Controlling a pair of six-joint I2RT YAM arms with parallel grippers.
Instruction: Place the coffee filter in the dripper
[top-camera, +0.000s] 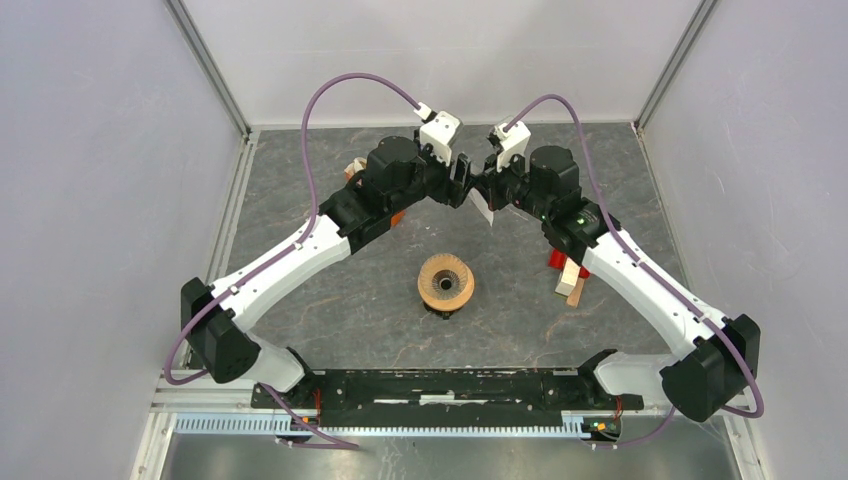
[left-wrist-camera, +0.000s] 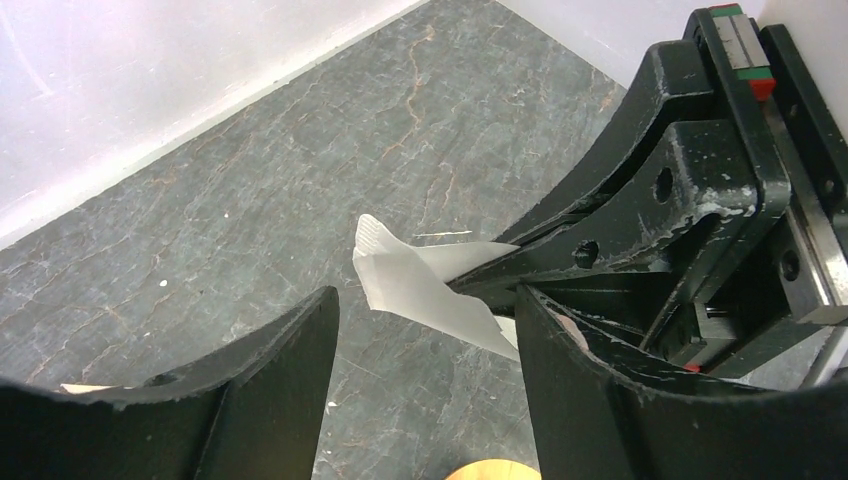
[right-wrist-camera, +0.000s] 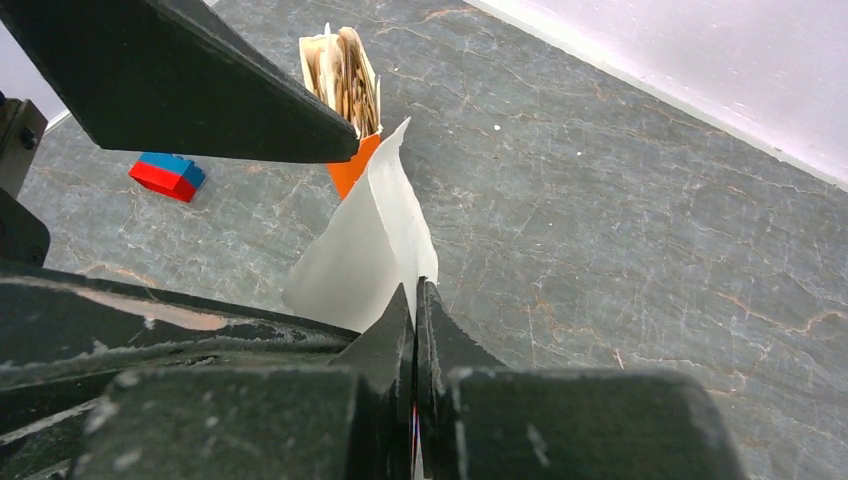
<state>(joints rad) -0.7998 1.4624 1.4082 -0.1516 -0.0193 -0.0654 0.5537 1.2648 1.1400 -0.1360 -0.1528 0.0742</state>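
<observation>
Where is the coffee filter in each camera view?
Top external: coffee filter, upper centre, beyond the dripper.
Left wrist: coffee filter, mid-frame.
Right wrist: coffee filter, left of centre.
Shared landmark: right gripper, shut on the filter in every view.

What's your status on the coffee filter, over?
Right gripper shut on the coffee filter, held aloft. Left gripper open, close beside it. Dripper stands apart, no filter in it yet. Nothing in the way.
</observation>
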